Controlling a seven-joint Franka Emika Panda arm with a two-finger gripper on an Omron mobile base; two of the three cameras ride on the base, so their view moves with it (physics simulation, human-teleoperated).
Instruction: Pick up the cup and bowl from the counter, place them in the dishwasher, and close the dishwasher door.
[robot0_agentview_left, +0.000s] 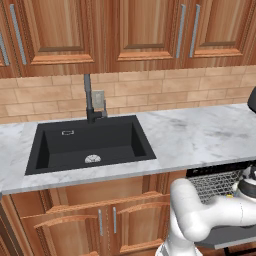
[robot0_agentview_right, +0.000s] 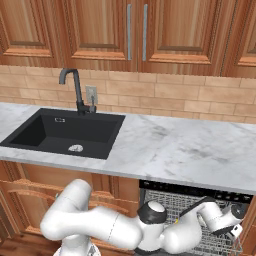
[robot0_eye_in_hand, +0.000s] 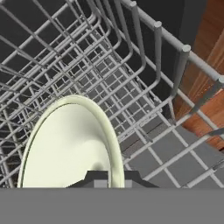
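Showing kitchen: wooden cabinets, a brick backsplash and a long marble counter with a black sink set in it.
Dishwasher: built in under the counter, right of the sink, with its door down and the wire rack exposed.
Arm: white, bent low, reaching into the rack.
Gripper: jaws pinched tight on the rim of the bowl, holding it just over the rack wires.
Bowl: pale cream, standing on edge inside the rack; whether it touches the wires is hard to judge.
Cup: likely already in the rack.
Step in hand: placing the bowl in the dishwasher.
Next move: probably lower, release, withdraw, then swing the door shut.
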